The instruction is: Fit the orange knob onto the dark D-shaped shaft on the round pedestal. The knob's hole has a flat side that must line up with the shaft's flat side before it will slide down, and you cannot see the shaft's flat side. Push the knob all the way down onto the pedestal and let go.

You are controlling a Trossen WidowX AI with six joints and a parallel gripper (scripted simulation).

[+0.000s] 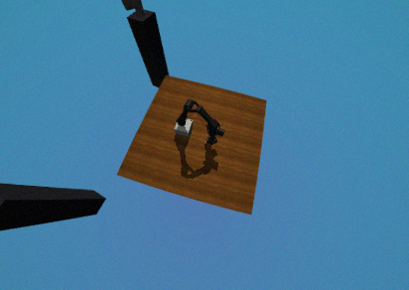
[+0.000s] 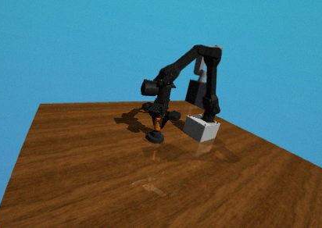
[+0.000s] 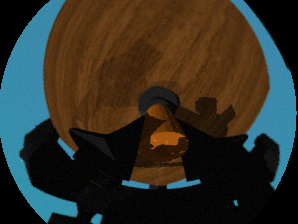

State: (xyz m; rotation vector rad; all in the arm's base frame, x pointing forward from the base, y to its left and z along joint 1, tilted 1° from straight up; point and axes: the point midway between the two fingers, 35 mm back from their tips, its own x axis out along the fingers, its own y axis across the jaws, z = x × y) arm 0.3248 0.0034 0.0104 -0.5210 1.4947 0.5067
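Note:
The orange knob (image 2: 157,123) (image 3: 169,140) is held roughly upright between the fingers of my gripper (image 2: 158,120) (image 3: 158,119), which is shut on it. The dark round pedestal (image 2: 155,138) (image 3: 159,92) stands on the table directly below the knob. In the exterior view the knob's lower end is close above the pedestal's raised middle. The D-shaped shaft is not visible; the knob and fingers cover its place. I cannot tell whether the shaft is inside the hole. In the top view the knob is too small to make out.
The wooden table (image 1: 236,184) (image 2: 76,176) carries the arm's pale base block (image 1: 184,128) (image 2: 202,129), to the right of the pedestal in the exterior view. Two large dark posts (image 1: 148,47) (image 1: 48,206) stand outside the table in the top view.

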